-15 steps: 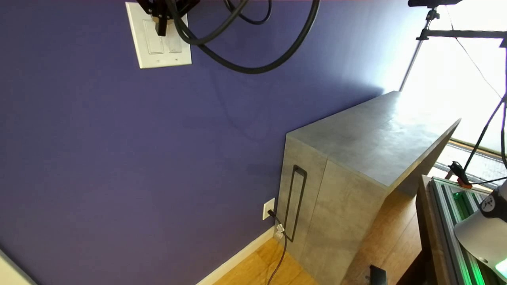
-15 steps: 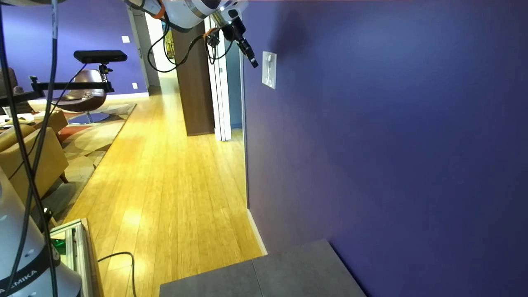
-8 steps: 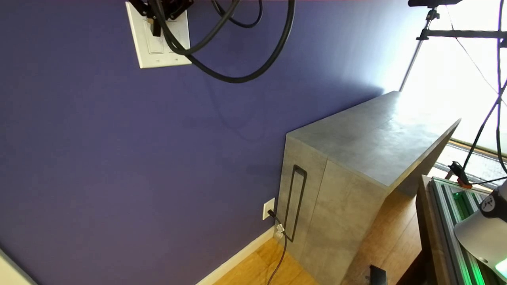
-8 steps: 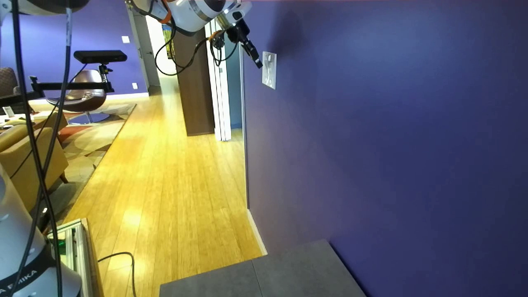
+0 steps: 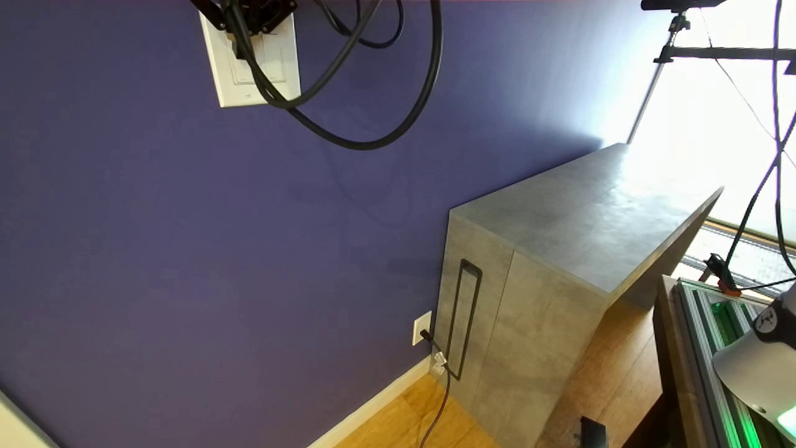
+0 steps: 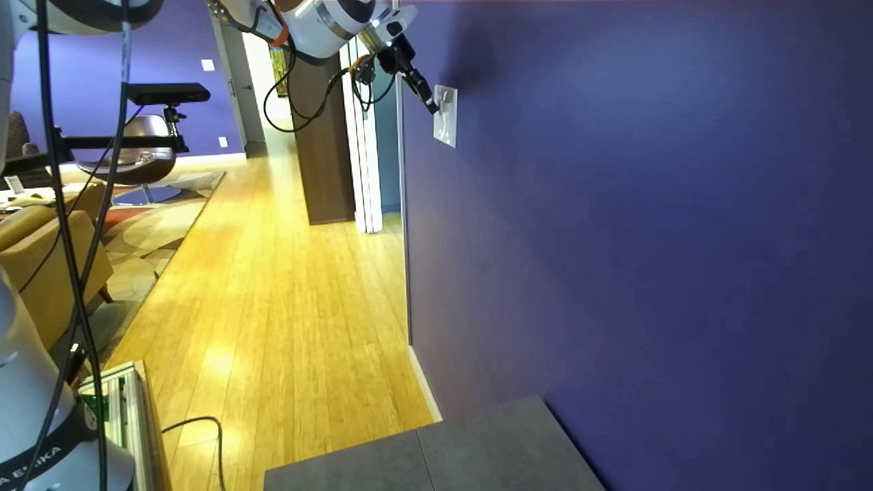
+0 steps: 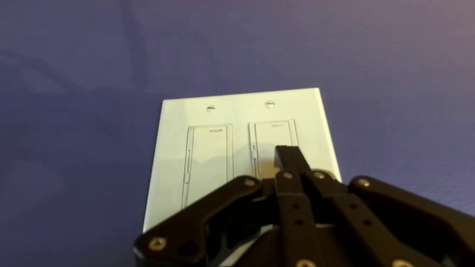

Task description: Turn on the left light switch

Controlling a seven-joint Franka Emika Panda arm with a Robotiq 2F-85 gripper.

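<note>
A: Where does the left light switch [image 7: 272, 134] lie from the gripper [image 7: 291, 156]?

B: In the wrist view, seemingly upside down, it sits in the plate [image 7: 240, 113] at eleven o'clock; its long axis runs nearly twelve to six. The twin paddle [image 7: 209, 159] is at nine.

A: And the jaws?

B: They are pressed together, empty. Whether they touch the switch, I cannot tell; a straight push comes next, I think.

A: Any writing?

B: "EMIKA" on the arm base [image 6: 31, 389], partly covered; the switch's small mark [image 7: 277, 125] is unreadable.
</note>
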